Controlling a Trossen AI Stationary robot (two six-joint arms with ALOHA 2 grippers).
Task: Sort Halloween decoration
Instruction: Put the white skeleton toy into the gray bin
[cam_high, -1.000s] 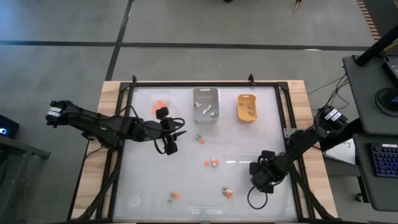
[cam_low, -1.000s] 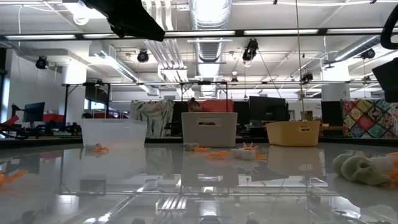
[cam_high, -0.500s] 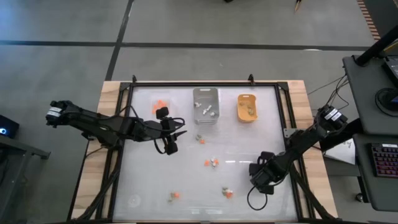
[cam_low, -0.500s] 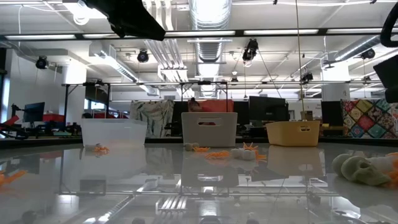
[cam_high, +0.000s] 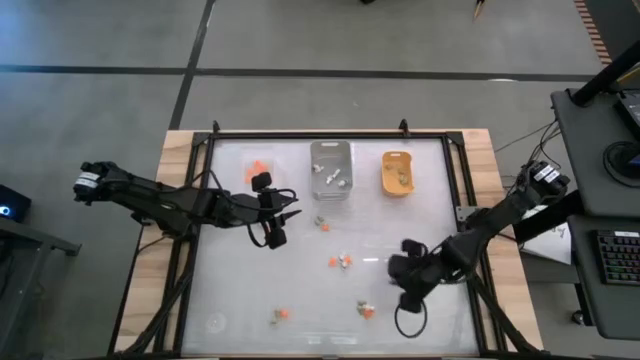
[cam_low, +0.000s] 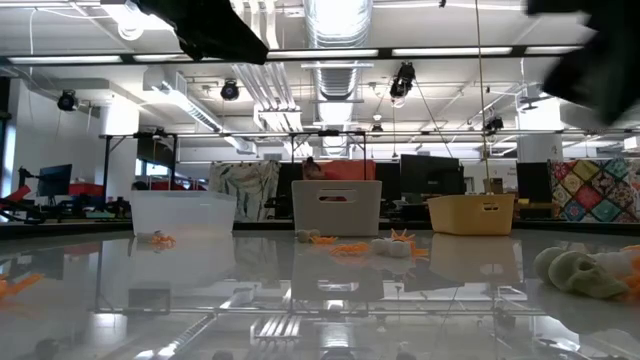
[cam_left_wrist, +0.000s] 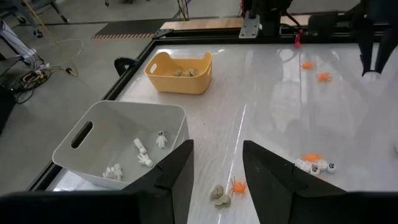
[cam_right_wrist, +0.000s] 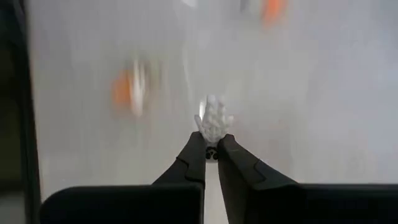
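My right gripper (cam_right_wrist: 211, 142) is shut on a tiny white decoration (cam_right_wrist: 213, 119); in the high view it (cam_high: 398, 270) hovers over the table's right half. My left gripper (cam_left_wrist: 217, 158) stands open and holds nothing, left of centre (cam_high: 288, 213). At the far edge stand a clear tray (cam_high: 258, 168), a grey tray (cam_high: 331, 168) and an orange-yellow tray (cam_high: 397, 172). Loose decorations lie on the table: a tan and an orange one (cam_left_wrist: 227, 190), a white and orange pair (cam_high: 340, 262), and others near the front (cam_high: 365, 308), (cam_high: 280, 316). My right gripper pinches the white decoration's lower end (cam_right_wrist: 212, 133) between its two fingertips (cam_right_wrist: 198, 144). The fingers slant down from the table's right side. The piece sticks out beyond the tips and is lifted clear of the table.
A pale skull-like piece (cam_low: 578, 272) lies at the right in the low view. The grey tray (cam_left_wrist: 118, 146) holds small white pieces, the orange-yellow tray (cam_left_wrist: 179, 71) tan ones, the clear tray orange ones. A dark frame edges the table (cam_high: 440, 150).
My right gripper has risen and gone toward the table's left, tipping to a less steep slant.
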